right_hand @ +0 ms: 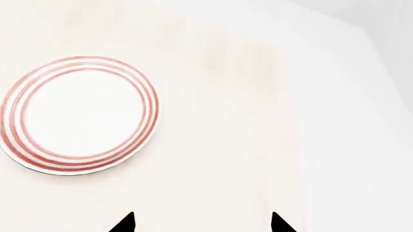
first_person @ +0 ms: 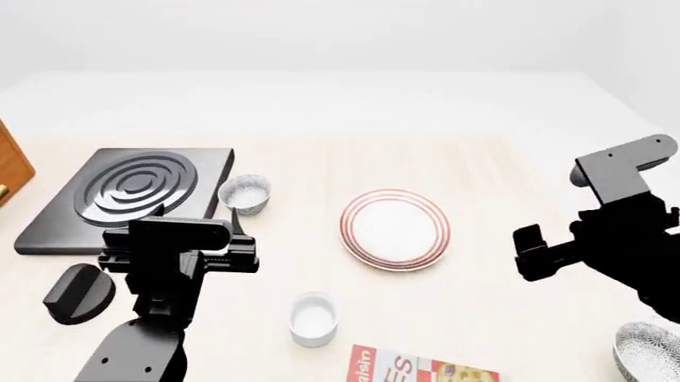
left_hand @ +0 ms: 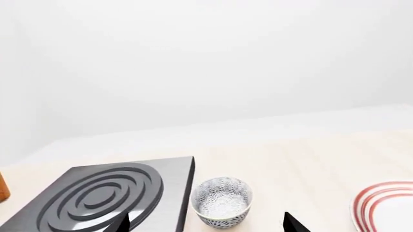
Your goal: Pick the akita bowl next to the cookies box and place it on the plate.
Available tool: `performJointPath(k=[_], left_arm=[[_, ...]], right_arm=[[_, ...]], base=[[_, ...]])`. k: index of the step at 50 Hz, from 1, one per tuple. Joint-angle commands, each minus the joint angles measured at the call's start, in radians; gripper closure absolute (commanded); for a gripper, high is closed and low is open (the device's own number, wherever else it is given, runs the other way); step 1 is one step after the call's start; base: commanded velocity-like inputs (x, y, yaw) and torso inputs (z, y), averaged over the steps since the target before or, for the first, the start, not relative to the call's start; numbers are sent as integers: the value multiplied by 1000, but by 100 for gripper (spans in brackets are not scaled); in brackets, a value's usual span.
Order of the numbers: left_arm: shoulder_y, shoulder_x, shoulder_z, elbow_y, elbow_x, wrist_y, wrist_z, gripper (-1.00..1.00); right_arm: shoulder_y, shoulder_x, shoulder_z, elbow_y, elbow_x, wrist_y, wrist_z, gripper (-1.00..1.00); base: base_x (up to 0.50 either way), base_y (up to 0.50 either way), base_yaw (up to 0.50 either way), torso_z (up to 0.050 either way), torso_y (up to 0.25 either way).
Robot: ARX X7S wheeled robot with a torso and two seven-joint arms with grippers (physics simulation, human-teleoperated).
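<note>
Two look-alike patterned bowls show. The akita bowl (first_person: pixel 650 352) sits at the near right corner, to the right of the cookies box (first_person: pixel 423 371), part cut off by the picture edge. The other bowl (first_person: pixel 244 193) (left_hand: pixel 221 200) stands beside the stove, just ahead of my left gripper (left_hand: pixel 208 224) (first_person: pixel 232 229), which is open and empty. The plate (first_person: pixel 394 228) (right_hand: pixel 77 114) (left_hand: pixel 387 208) lies mid-table with nothing on it. My right gripper (right_hand: pixel 201 223) (first_person: pixel 531 251) hovers open to the right of the plate, above bare table, farther back than the akita bowl.
A black stove plate (first_person: pixel 133 195) (left_hand: pixel 106 195) lies at the left. A dark knob-like object (first_person: pixel 78 293) sits near the left front. A small plain white cup (first_person: pixel 314 318) stands just behind the cookies box. A wooden object (first_person: pixel 13 167) shows at the far left edge.
</note>
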Motion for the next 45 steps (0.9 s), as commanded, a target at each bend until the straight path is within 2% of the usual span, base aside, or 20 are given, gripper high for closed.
performJointPath(k=[1,27,45], left_arm=[[-4,-4,4,-4,1,1,-8,-100],[-1,-14,6,-13,-9,10,-17,-100],[-5,-18,11,-25,-14,19,-23,-100]], right_arm=[[40,191,-159,150,-30,-75,-175,-100],[60,217,-161,208,-11,9,-126,-100],[-109,334,-159,105,53,-15,-111,-100]], base=[[0,0,0,0,0],[0,0,0,0,0],[0,0,0,0,0]])
